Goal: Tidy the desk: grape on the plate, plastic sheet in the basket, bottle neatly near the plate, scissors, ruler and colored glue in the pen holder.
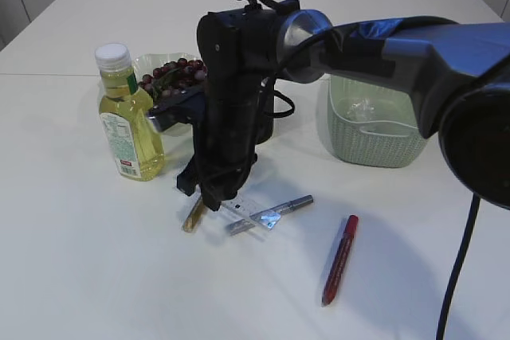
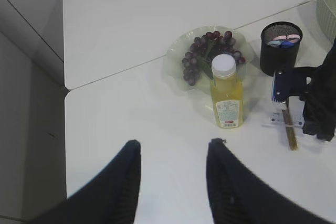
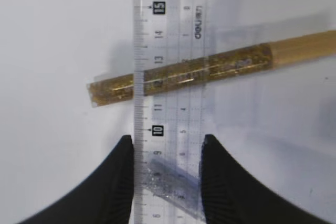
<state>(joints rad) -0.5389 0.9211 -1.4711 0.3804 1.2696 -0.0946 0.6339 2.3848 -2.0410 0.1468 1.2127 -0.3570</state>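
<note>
Two dark fingers [image 3: 118,182] of the right gripper [image 3: 165,182] straddle the clear ruler [image 3: 168,77], which lies over a gold glitter glue tube [image 3: 178,74] and a silver one [image 3: 170,184]. Left of the ruler stands the bottle [image 1: 127,117]; the left gripper [image 2: 173,177] hangs spread, holding nothing.

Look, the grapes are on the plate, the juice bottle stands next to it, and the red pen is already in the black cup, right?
Not quite. The red pen still lies flat on the table, as the exterior view shows. The rest holds: the grapes sit on the plate, and the bottle stands upright beside it.
</note>
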